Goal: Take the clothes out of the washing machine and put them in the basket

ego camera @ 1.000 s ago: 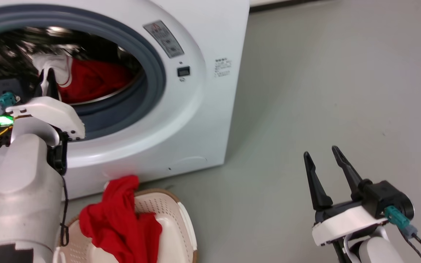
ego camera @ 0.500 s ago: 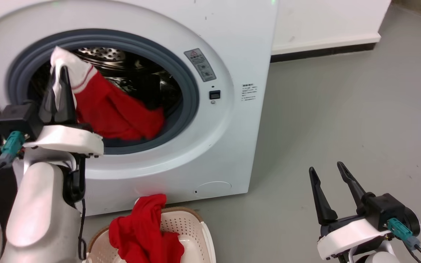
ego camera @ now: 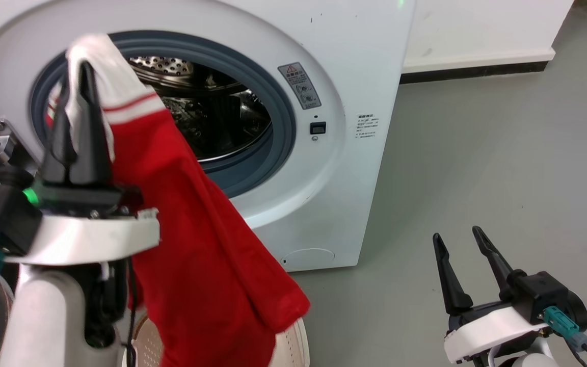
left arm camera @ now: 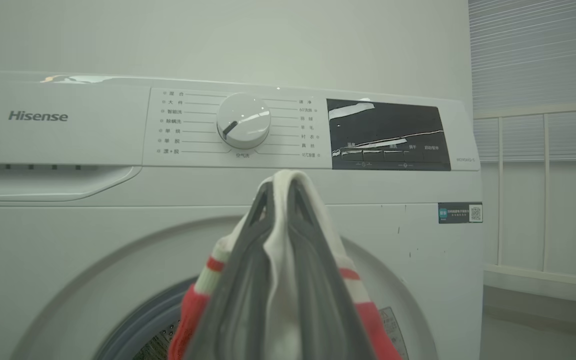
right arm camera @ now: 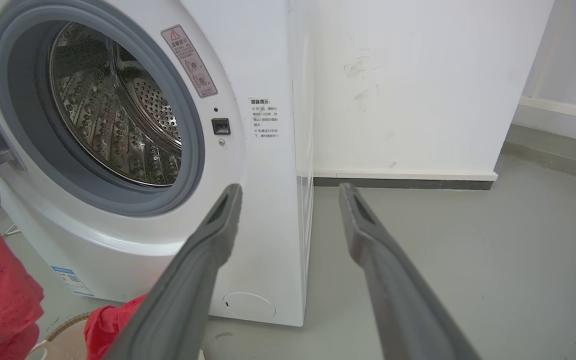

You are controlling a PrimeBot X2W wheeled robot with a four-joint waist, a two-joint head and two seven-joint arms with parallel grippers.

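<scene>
1 striped garment (ego camera: 196, 229) hangs pinched in left tool (ego camera: 75, 76) over basket (ego camera: 299, 339)

I'm in a bare laundry or test room, I think: washing machine (ego camera: 334, 193) on a grey floor (ego camera: 502, 178), plain white wall (right arm camera: 393, 75), dark skirting (right arm camera: 403, 183), window blinds (left arm camera: 538, 50).

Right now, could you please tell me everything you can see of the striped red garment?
The striped garment is soft, thin-looking fabric: mostly bright red, with a white band crossed by a thin red stripe at its top. The left gripper is shut on that white end, holding it up in front of the washing machine, clear of its opening. The red body hangs down in loose folds over the basket; whether it touches the basket is hidden.
</scene>
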